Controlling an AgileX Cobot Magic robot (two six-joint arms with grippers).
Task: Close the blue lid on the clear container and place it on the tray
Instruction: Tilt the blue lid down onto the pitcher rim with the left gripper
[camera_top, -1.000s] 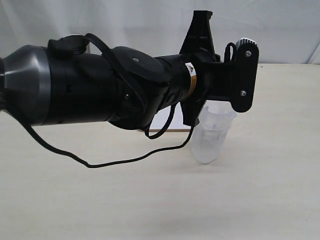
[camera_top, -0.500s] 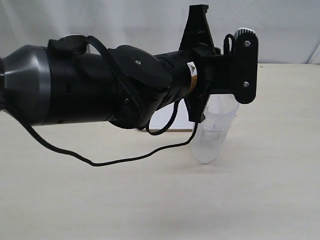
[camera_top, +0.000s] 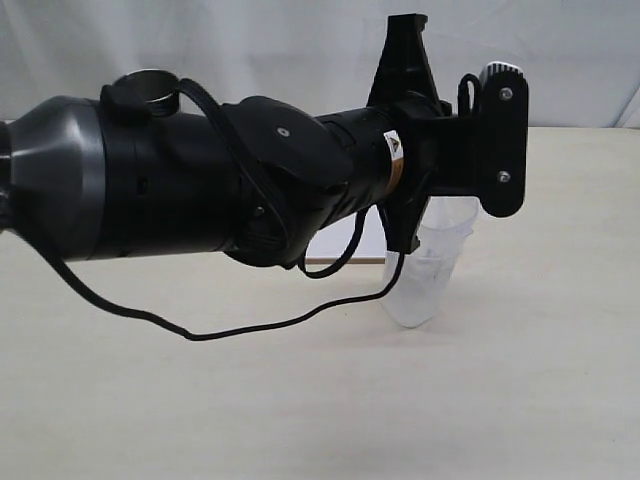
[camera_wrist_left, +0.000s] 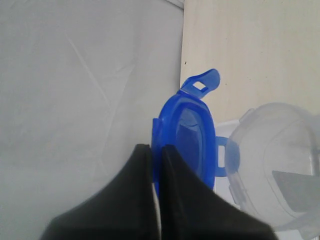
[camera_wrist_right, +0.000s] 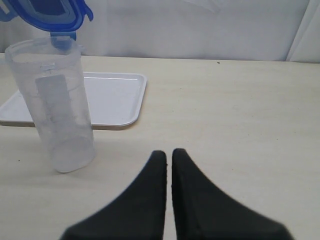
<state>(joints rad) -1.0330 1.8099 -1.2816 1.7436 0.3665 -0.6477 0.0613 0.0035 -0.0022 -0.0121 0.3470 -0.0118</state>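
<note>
The blue lid (camera_wrist_left: 186, 142) hangs on edge above the table, pinched at its rim by my left gripper (camera_wrist_left: 156, 148), which is shut on it. Right beside it is the open mouth of the clear container (camera_wrist_left: 274, 167). In the right wrist view the clear container (camera_wrist_right: 56, 107) stands upright on the table, and the blue lid (camera_wrist_right: 45, 11) hovers just above its rim. The white tray (camera_wrist_right: 112, 97) lies behind the container. My right gripper (camera_wrist_right: 169, 152) is shut on nothing, well above the table and apart from the container. In the exterior view the left arm hides the lid.
The bulky black left arm (camera_top: 200, 190) fills the middle of the exterior view and covers most of the tray (camera_top: 345, 245). A black cable (camera_top: 250, 325) droops from it in a loop in the air. White cloth backs the table's far edge.
The left wrist has shifted a little to the right and slightly up, carrying the lid over the container's mouth. The container has not moved.
</note>
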